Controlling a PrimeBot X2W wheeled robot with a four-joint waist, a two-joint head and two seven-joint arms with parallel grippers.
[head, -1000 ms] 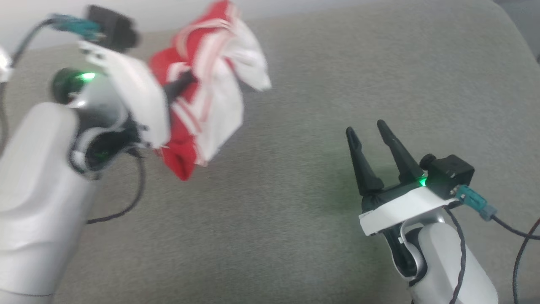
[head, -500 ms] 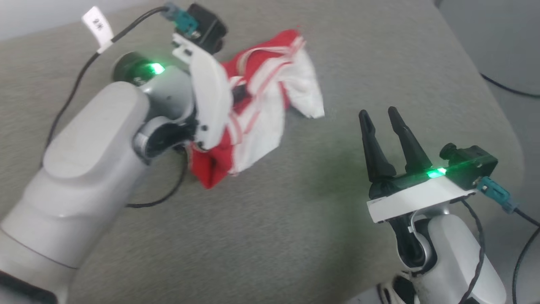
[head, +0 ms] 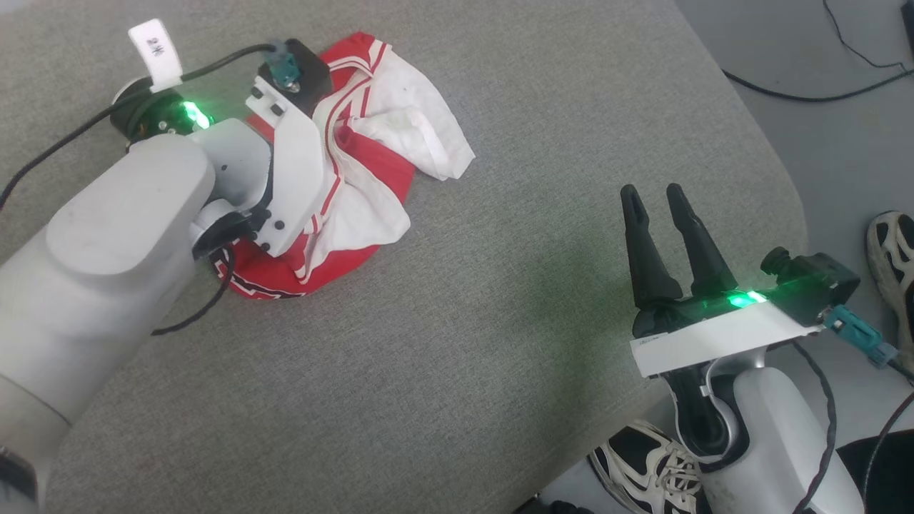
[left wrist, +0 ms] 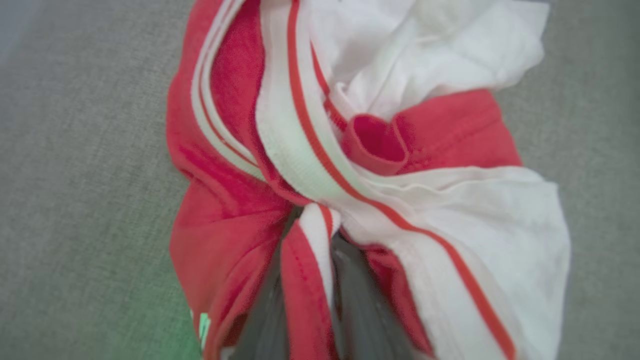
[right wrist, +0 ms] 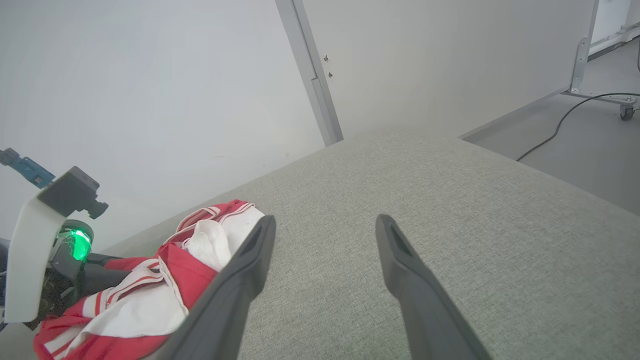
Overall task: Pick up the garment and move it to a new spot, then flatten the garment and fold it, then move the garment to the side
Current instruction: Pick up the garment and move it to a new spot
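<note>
1. Surface: a table (head: 500,321) covered in grey woven fabric, with a rounded corner at the right of the head view.
2. Room: a pale bare wall (right wrist: 150,100) behind the table, crossed by one grey metal upright (right wrist: 310,75). A grey floor (head: 842,143) lies to the right, with a black cable (head: 807,96) running over it and a small caster (right wrist: 625,114) on a frame foot.
3. Counts: one garment (head: 371,207), red with white panels and red-and-white striped trim. There are two claws, each arm showing one green light. A person's two black-and-white sneakers (head: 646,467) stand on the floor beside the table.
4. Garment position: a crumpled heap resting on the far left part of the table, well apart from the right claw.
5. Left claw (left wrist: 320,225): the fingers are nearly pressed together, pinching a fold of the garment's striped trim.
6. Right claw (head: 653,196): spread wide, holding nothing, above the table near its right edge.
7. Writing: one white tag (head: 153,46) on the left arm's cable carries dark marks too small to read. The garment's lettering is folded under and cannot be read.
</note>
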